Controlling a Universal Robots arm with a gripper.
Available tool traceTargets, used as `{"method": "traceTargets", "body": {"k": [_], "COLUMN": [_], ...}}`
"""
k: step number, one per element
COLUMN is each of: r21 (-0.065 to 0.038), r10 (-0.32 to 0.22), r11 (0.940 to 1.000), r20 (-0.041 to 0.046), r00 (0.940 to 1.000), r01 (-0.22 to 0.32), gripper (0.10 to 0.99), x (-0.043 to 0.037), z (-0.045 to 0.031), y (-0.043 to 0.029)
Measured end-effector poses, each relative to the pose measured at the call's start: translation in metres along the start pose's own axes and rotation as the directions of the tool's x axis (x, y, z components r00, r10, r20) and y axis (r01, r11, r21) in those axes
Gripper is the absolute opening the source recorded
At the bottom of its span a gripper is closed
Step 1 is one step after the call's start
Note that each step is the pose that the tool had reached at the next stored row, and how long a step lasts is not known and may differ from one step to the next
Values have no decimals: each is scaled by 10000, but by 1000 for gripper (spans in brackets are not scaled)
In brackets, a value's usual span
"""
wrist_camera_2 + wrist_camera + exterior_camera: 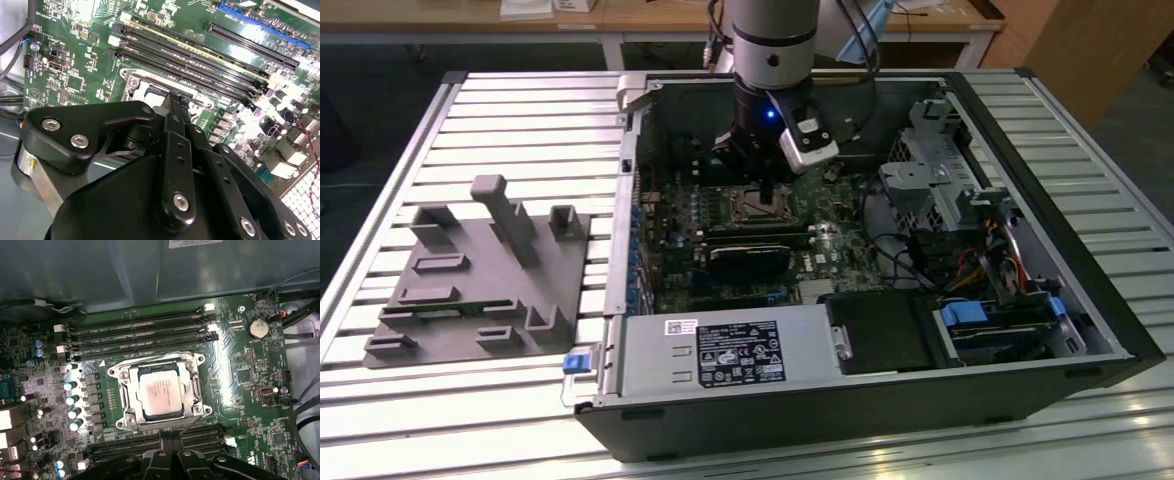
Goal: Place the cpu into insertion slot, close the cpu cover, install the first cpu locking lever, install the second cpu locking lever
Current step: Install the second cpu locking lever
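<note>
The cpu [160,394] lies pale and silvery in the insertion slot [118,374], on the green board. The cpu cover [193,390], a thin metal frame, lies flat around the chip. A thin wire locking lever [190,425] slants from the slot's corner toward my fingertips. My gripper [170,439] is shut with nothing between its fingers, just off the slot's edge. In the second wrist view the gripper [175,99] points at the slot [131,80]. In the exterior view the gripper [758,185] hangs just above the slot [754,207] inside the open computer case.
Memory slots [140,330] run along one side of the socket and more [200,440] lie beside my fingers. Capacitors [70,395] and a coin battery [257,328] flank it. A black card [747,262], power supply [720,355], drive bays [947,190] and a grey fixture [480,270] surround the work.
</note>
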State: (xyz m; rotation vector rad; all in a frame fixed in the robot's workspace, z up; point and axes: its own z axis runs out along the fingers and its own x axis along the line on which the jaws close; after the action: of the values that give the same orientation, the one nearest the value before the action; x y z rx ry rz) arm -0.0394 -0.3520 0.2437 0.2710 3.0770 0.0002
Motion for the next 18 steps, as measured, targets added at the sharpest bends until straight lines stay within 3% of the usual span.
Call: {"method": "traceTargets", "body": {"k": [14, 18], "r21": [-8, -120], "r10": [0, 4], "r11": [10000, 9999], "r20": [-1, -22], "r00": [10000, 10000], "r01": [0, -4], "gripper": [106, 106], "x": [-1, 3], "z": [19, 30], "y": [-48, -75]}}
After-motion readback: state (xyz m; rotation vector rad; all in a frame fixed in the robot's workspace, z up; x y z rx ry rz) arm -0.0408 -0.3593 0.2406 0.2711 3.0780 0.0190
